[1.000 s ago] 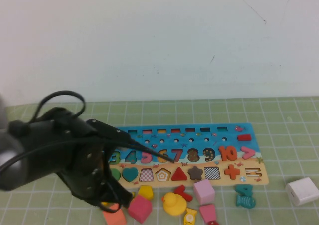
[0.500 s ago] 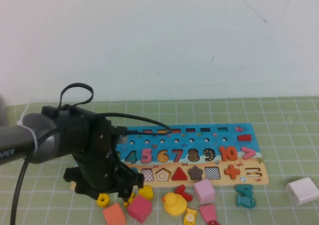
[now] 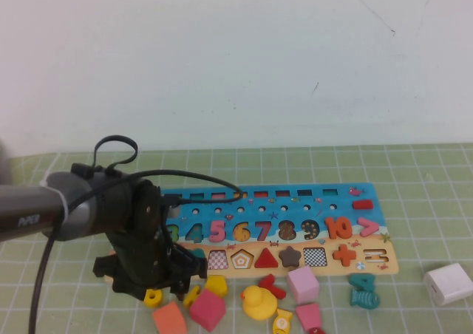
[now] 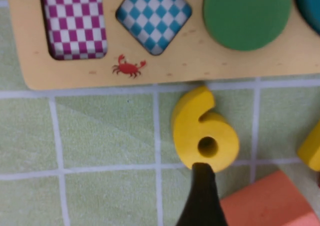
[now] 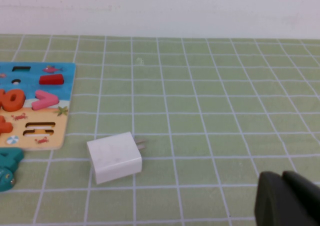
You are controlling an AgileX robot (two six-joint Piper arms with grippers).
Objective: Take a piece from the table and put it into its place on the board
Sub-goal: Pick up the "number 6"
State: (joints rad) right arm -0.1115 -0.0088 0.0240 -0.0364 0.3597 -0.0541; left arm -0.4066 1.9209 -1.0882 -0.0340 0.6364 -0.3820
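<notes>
Yellow piece (image 4: 204, 136) under left gripper (image 3: 151, 286), seemingly unheld.

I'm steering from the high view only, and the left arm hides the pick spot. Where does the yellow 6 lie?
Observer: The 6 lies flat on the mat, just off the board's tan edge, near the blue checkered diamond.
Operator: And the left gripper?
Observer: The left gripper hangs right over the 6's round end.
Operator: Where's the right arm?
Observer: The right gripper is high over the mat, beyond the white plug block, away from the board.
</notes>
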